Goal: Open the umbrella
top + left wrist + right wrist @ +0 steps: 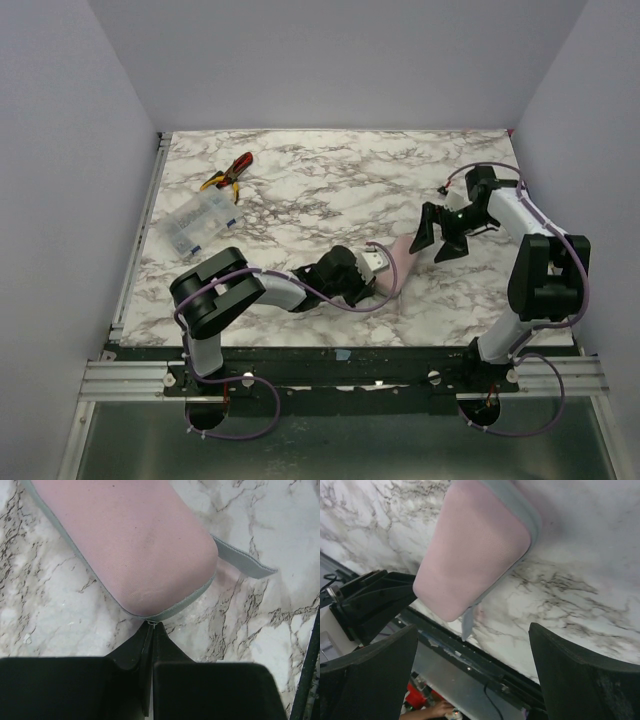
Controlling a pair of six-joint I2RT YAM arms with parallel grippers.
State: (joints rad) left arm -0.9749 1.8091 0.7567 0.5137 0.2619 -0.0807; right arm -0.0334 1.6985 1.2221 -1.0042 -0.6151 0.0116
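Your left arm lies low over the marble-patterned table [300, 170], reaching toward 3 o'clock. The left gripper [151, 626] has its jaws pressed together, tips touching the grey-trimmed near end of the umbrella [403, 262], a folded, pale pinkish-lavender compact bundle. You cannot tell whether fabric is pinched. The umbrella lies flat on the table at 4 o'clock from the table's centre. Your right arm bends back from 2 o'clock, and the right gripper [437, 243] is just beside the umbrella's far end, jaws spread wide and holding nothing.
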